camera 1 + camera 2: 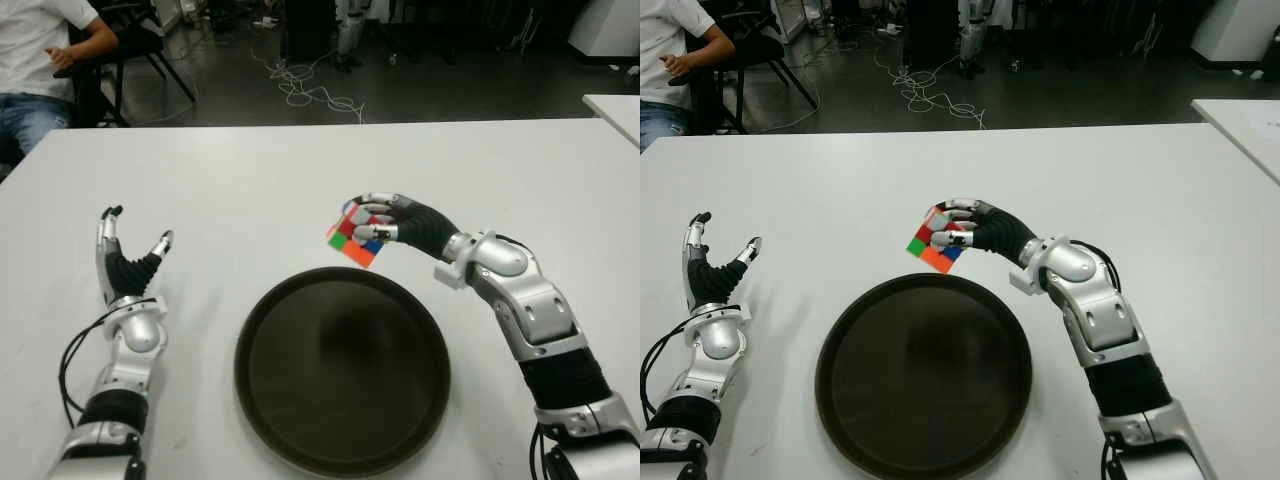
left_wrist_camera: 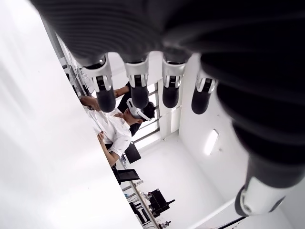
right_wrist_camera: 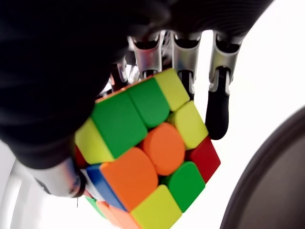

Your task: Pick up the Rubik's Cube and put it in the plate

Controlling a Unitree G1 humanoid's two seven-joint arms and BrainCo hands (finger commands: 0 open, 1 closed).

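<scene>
I have the cube [image 1: 355, 238] clamped in my right hand [image 1: 400, 226], its fingers [image 3: 220, 102] wrapped around it, just past the plate's [image 1: 262, 410] far rim. I should bring it over the centre, lower, then release. My left hand [image 1: 128, 262] shows spread and empty beside the plate, just above the counter [image 1: 250, 190].

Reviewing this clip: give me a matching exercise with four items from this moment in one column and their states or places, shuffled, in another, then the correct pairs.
Items:
1. Rubik's Cube
2. plate
3. left hand
4. right hand

States:
A. dark, holding nothing, near the table's front edge
B. fingers open, left of the plate
C. closed around the cube
D. held off the table, just beyond the plate's far rim

Pairs: 1-D, 2-A, 3-B, 4-C
</scene>
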